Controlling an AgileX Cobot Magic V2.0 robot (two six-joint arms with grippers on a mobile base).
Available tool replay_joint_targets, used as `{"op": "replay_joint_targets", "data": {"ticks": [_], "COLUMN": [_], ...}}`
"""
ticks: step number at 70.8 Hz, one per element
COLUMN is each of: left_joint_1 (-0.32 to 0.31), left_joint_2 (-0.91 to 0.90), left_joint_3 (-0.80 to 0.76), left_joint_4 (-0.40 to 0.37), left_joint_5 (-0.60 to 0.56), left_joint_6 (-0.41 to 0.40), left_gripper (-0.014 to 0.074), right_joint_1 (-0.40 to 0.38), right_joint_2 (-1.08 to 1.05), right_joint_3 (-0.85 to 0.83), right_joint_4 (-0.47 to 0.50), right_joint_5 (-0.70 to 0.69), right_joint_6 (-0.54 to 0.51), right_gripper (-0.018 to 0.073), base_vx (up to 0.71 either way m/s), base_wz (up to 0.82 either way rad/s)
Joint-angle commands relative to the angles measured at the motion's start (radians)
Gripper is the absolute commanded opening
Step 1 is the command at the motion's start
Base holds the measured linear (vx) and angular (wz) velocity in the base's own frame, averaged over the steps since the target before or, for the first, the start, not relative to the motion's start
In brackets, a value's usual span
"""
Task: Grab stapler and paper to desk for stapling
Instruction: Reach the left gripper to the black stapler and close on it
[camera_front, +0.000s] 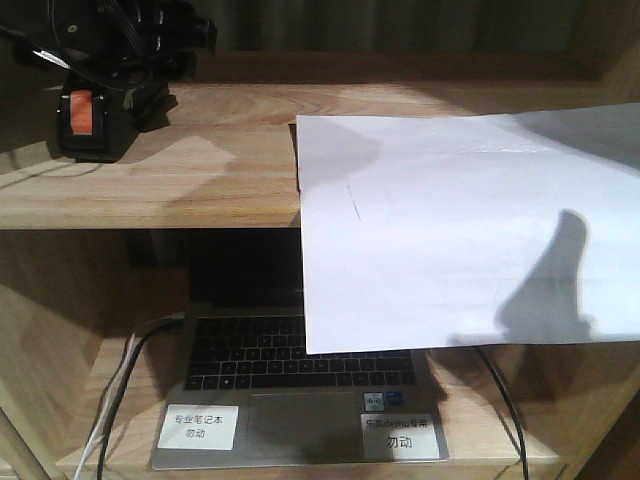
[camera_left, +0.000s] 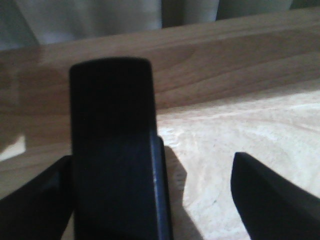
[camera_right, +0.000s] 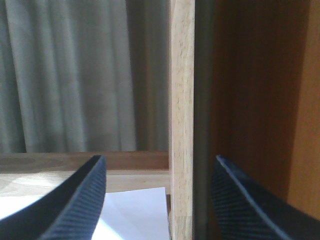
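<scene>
The black stapler (camera_front: 85, 120), orange-red patch facing me, lies at the far left of the upper shelf board (camera_front: 190, 170). My left gripper (camera_front: 120, 75) is down over it. In the left wrist view the stapler (camera_left: 112, 150) stands between the fingers of the left gripper (camera_left: 150, 157), close against the left one and a wide gap from the right one, so the gripper is open. The white paper (camera_front: 450, 230) lies on the same board and overhangs its front edge. My right gripper (camera_right: 159, 157) is open and points level in front of the shelf, the paper's corner (camera_right: 135, 215) ahead of it and lower. The desk is out of view.
An open laptop (camera_front: 300, 380) with white labels sits on the lower shelf under the hanging paper, with cables (camera_front: 120, 380) at its left and right. A light wooden upright (camera_right: 181, 125) stands between the right gripper's fingers. A curtain hangs behind the shelf.
</scene>
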Motion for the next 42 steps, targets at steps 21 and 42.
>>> {"op": "replay_joint_targets", "data": {"ticks": [21, 42], "left_joint_1": [0.002, 0.002], "left_joint_2": [-0.040, -0.046], "left_joint_3": [-0.030, -0.030], "left_joint_4": [0.024, 0.023], "left_joint_5": [-0.027, -0.051], "left_joint_6": [-0.017, -0.015], "left_gripper": [0.0456, -0.0009], "right_joint_1": [-0.004, -0.004], "right_joint_2": [0.014, 0.014], "right_joint_3": [-0.024, -0.024], "right_joint_4": [0.001, 0.001], "right_joint_5": [-0.069, -0.069], "right_joint_6": [-0.008, -0.008], "right_gripper": [0.0433, 0.0433], "base_vx": [0.00, 0.00], "base_wz": [0.00, 0.00]}}
